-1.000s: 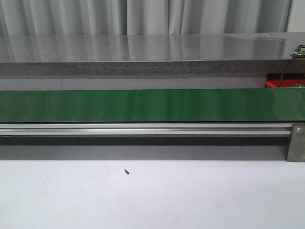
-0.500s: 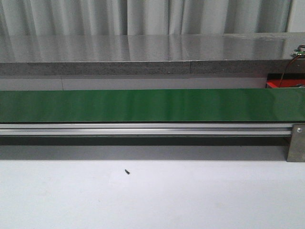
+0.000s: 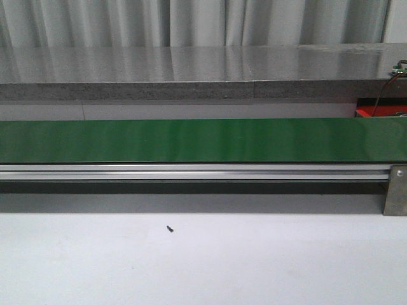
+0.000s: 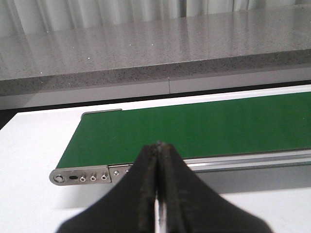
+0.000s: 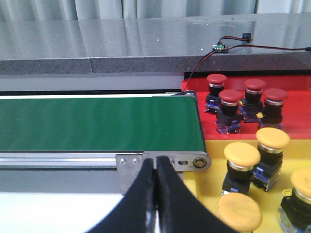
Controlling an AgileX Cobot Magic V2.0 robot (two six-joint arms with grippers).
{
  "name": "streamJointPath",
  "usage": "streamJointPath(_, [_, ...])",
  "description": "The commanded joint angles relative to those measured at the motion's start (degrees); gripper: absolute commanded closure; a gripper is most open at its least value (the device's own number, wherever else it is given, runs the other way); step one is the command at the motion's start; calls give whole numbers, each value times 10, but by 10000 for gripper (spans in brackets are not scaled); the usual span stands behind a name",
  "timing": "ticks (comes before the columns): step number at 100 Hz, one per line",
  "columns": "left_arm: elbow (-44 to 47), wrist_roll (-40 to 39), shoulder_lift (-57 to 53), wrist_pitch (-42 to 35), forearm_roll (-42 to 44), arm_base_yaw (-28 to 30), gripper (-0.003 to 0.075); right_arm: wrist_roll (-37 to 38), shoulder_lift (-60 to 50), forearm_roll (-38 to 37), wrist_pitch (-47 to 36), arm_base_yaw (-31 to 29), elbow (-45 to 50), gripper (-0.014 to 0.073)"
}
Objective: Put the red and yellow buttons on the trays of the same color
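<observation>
In the right wrist view, several red buttons (image 5: 230,96) stand on the red tray (image 5: 209,127), and several yellow buttons (image 5: 241,154) stand on the yellow tray (image 5: 211,187) in front of it. My right gripper (image 5: 156,158) is shut and empty, hanging just before the belt's right end, to the left of the yellow tray. My left gripper (image 4: 159,144) is also shut and empty, above the table in front of the belt's left end. The green belt (image 3: 203,140) carries no button. Neither gripper shows in the front view.
The conveyor's aluminium rail (image 3: 191,171) runs along the belt's front, with a metal end bracket (image 3: 394,190) at the right. A grey stone counter (image 3: 191,70) lies behind. A thin cable and small board (image 5: 221,47) sit on it near the red tray. A small dark speck (image 3: 169,229) lies on the white table.
</observation>
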Motion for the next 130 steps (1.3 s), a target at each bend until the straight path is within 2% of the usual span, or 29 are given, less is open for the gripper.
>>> streamJointPath(1, [9, -16, -33, -56, 8, -2, 740, 0, -11, -5, -49, 1, -11, 662])
streamJointPath(10, [33, -76, -63, -63, 52, -2, 740, 0, -11, -5, -49, 1, -11, 662])
streamJointPath(17, [47, -94, -83, -64, 59, -2, 740, 0, -11, -5, -49, 1, -11, 662])
streamJointPath(50, [73, -94, -82, -77, 60, -2, 740, 0, -11, -5, -49, 1, -11, 662])
streamJointPath(62, [93, -94, -82, -110, 62, -2, 740, 0, -11, -5, -49, 1, -11, 662])
streamJointPath(130, [93, -94, -82, -100, 51, -2, 740, 0, -11, -5, -49, 1, -11, 662])
